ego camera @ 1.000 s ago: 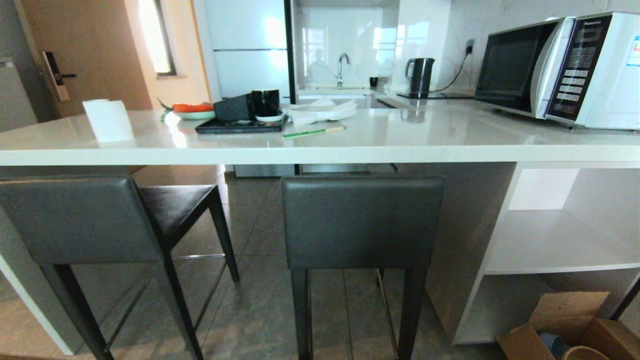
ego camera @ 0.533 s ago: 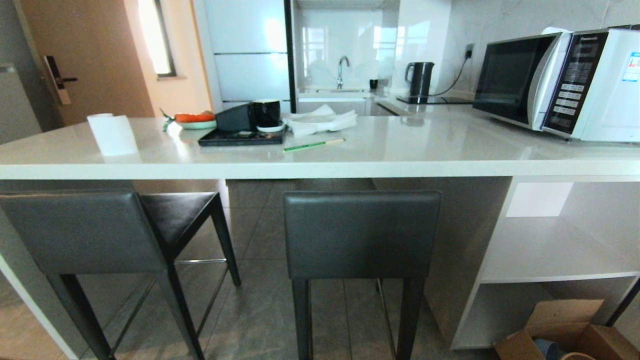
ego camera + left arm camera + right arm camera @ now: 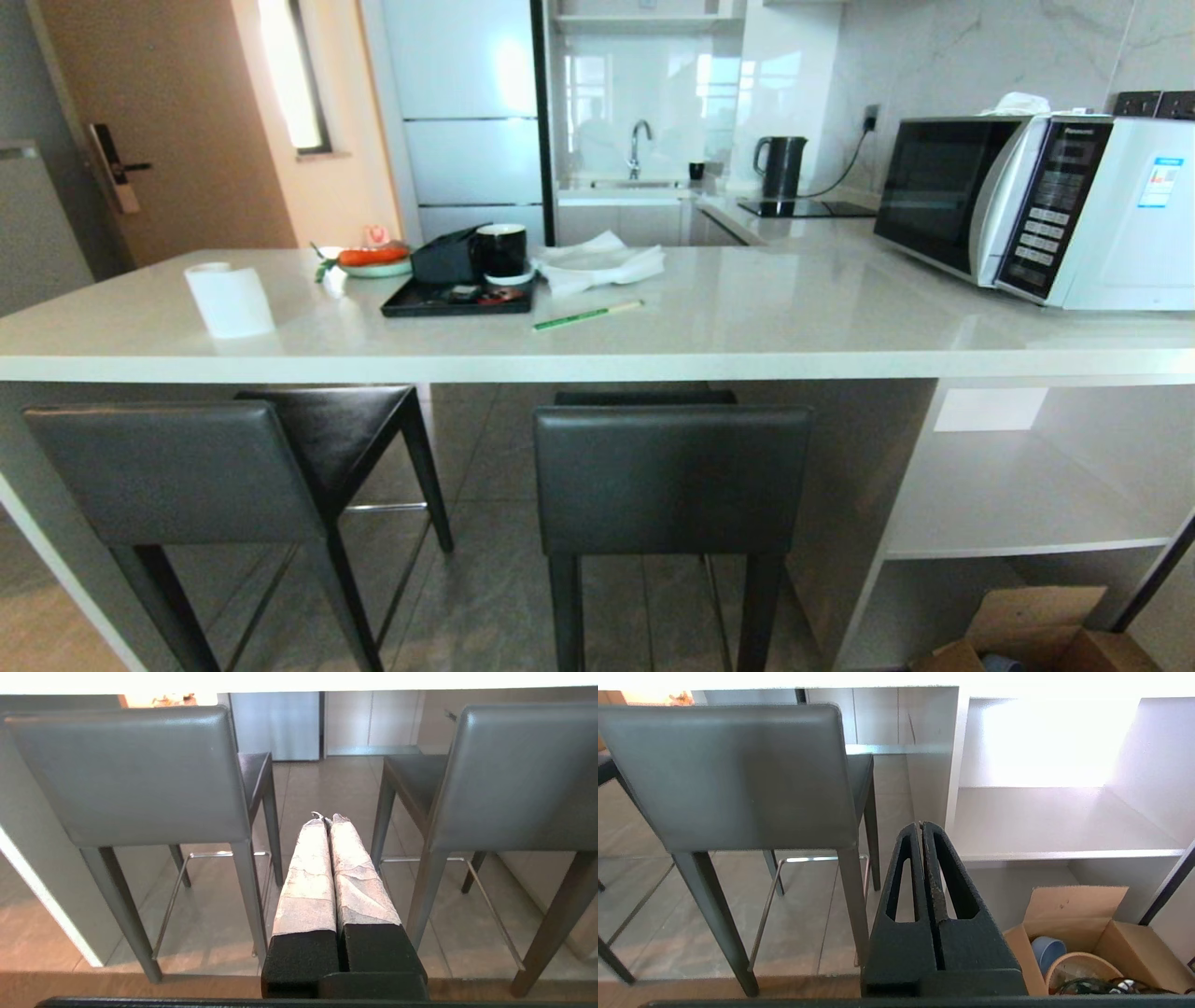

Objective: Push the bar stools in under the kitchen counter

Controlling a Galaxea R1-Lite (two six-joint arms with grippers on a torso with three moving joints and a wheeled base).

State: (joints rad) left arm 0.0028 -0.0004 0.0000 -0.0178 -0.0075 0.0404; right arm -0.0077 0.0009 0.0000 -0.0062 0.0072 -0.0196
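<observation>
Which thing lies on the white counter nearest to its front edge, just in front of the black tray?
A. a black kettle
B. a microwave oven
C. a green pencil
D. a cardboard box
C. In the head view the green pencil lies flat on the counter, closer to its front edge than the black tray; the kettle stands on the back counter.

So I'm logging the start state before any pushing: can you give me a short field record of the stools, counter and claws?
left stool: angled, backrest out past the counter edge
right stool: square-on, backrest out past the edge
kitchen counter: white; tray, paper roll, microwave on top
left claw: shut, empty, pointing between the two stools
right claw: shut, empty, beside right stool, touching nothing
</observation>
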